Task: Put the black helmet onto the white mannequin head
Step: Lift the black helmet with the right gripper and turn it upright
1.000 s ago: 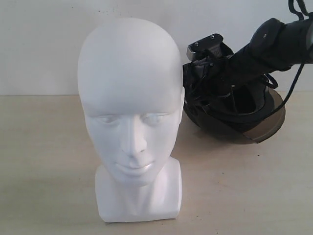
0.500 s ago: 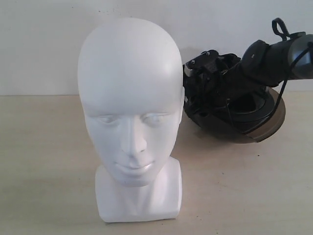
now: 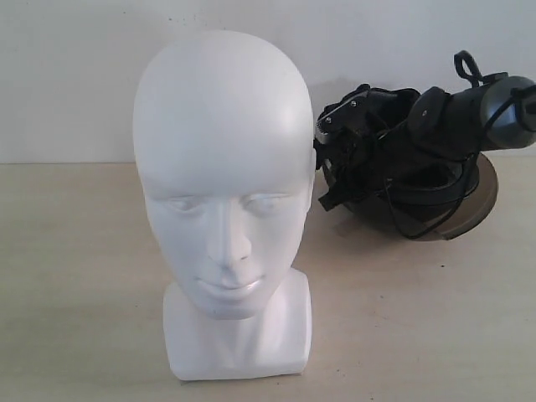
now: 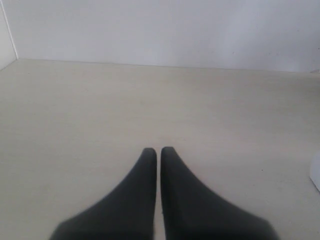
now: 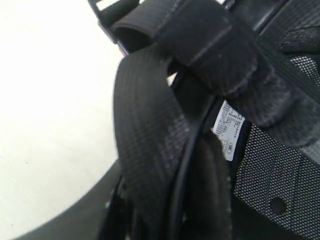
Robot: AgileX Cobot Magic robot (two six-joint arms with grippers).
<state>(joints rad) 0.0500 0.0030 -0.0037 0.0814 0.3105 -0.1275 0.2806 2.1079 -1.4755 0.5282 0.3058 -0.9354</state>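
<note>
The white mannequin head [image 3: 222, 142] stands upright at the front, facing the camera. Behind it to the right lies the black helmet [image 3: 469, 209], tipped over with the smoky visor low and the opening facing up. My right gripper [image 3: 368, 167] reaches into that opening from the right. In the right wrist view the chin strap [image 5: 150, 150] and padded lining [image 5: 280, 165] fill the space between its jaws, which have closed on them; the fingers are mostly hidden. My left gripper [image 4: 159, 150] is shut and empty over bare table.
The pale table [image 3: 84, 293] runs back to a white wall [image 3: 67, 67] close behind the helmet. The head stands only a narrow gap from the helmet. A white corner [image 4: 316, 175] shows at the edge of the left wrist view.
The right arm has dropped lower and reached deeper into the helmet, and its jaws have narrowed. The helmet has tipped and shifted slightly right. The head and the left gripper have not moved.
</note>
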